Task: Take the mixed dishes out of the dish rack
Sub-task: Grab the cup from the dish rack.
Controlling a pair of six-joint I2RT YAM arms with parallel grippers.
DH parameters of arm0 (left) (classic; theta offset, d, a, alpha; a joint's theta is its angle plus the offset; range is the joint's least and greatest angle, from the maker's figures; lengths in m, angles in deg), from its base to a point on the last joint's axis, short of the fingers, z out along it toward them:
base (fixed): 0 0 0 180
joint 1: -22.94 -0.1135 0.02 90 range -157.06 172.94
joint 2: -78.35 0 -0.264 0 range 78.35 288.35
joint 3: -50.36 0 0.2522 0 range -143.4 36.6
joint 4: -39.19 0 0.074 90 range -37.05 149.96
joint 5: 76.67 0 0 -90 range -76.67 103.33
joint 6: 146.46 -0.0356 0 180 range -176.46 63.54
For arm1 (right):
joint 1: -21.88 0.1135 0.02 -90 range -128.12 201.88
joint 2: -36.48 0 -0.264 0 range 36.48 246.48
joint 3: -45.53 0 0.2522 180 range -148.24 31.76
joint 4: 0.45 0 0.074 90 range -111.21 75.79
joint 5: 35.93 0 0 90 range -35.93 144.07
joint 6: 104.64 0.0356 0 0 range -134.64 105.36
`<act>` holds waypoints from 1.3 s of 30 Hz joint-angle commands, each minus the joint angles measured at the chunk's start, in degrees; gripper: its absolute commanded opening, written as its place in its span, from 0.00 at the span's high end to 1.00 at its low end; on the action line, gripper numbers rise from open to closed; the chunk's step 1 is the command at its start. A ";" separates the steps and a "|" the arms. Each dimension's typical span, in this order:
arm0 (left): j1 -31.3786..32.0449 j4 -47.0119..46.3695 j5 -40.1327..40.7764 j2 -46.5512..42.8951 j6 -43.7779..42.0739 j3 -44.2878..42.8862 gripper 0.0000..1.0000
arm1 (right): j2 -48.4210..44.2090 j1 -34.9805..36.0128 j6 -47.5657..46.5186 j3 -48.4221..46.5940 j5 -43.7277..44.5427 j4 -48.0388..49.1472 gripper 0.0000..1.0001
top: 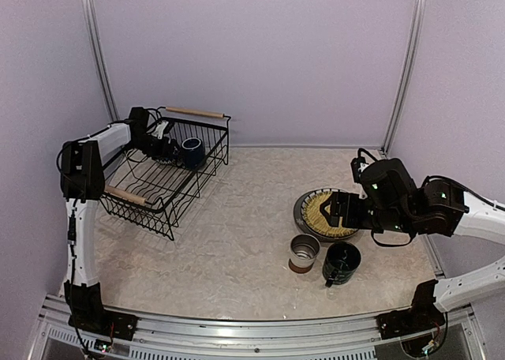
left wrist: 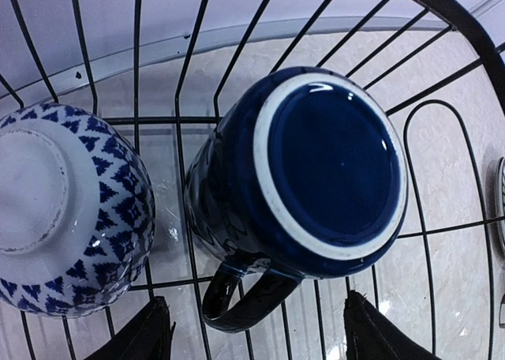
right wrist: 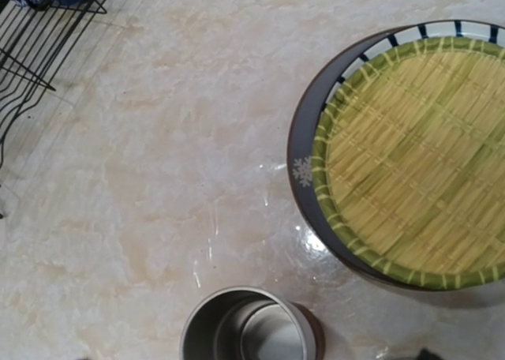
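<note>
Two fingertips (left wrist: pixel 146 336) barely show below the blue mug (left wrist: pixel 316 170).

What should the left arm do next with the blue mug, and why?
Probably ease the left gripper forward slightly and close it on the handle of the dark blue mug. The mug is in the dish rack, bottom showing, its handle between the open gripper's fingers but not gripped, with the patterned bowl beside it.
</note>
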 commanded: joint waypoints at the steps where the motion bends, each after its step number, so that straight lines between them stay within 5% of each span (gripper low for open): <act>1: 0.56 3.16 -0.05 1.64 -2.87 -3.38 0.28 | 0.17 0.52 0.00 -1.35 0.63 0.45 0.14; 15: 0.77 12.26 -2.89 7.77 -5.07 -14.24 0.39 | 1.76 0.50 -0.38 -2.26 0.85 0.99 0.13; 34: 2.84 13.55 -1.60 4.61 -7.33 -6.94 0.68 | 2.12 0.52 -0.56 -2.16 1.01 2.09 0.13; 39: 4.13 8.91 6.79 3.12 -6.51 -4.20 0.56 | 1.96 0.52 -0.29 -1.65 0.95 2.47 0.13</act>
